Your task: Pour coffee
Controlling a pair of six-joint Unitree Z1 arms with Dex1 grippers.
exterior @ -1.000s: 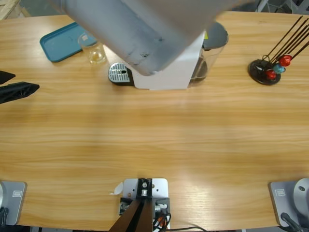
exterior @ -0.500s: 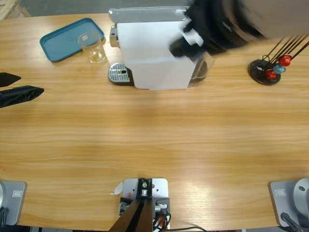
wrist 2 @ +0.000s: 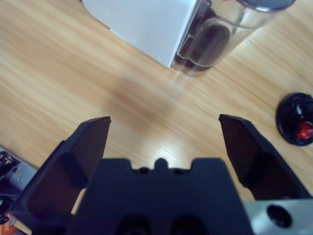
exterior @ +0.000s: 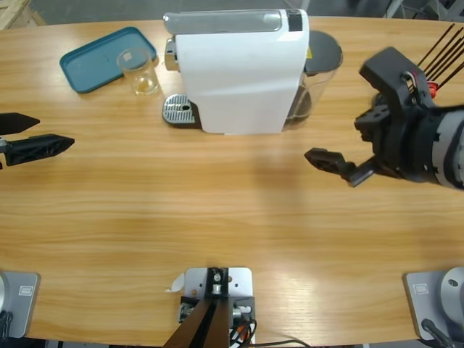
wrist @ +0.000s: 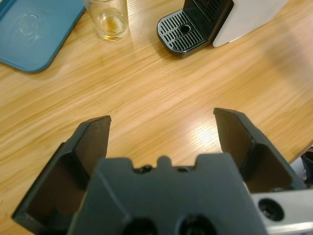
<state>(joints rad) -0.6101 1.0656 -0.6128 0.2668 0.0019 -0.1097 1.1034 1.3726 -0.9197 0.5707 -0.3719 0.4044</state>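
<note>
Coffee machine (exterior: 239, 72), white, is standing at upper centre of the tabletop (exterior: 217, 210), its drip tray (exterior: 180, 111) jutting left. Glass (exterior: 138, 70) is sitting just left of it, a little apart from a blue tray (exterior: 90, 61) at upper left; a thin film of coffee (wrist: 111, 22) is lying in its bottom. Left end effector (exterior: 32, 134) is hovering at the left edge, spread wide, holding nothing. Right end effector (exterior: 348, 145) is hanging at right, also spread wide. Capsule stand (exterior: 399, 107) is sitting at upper right.
</note>
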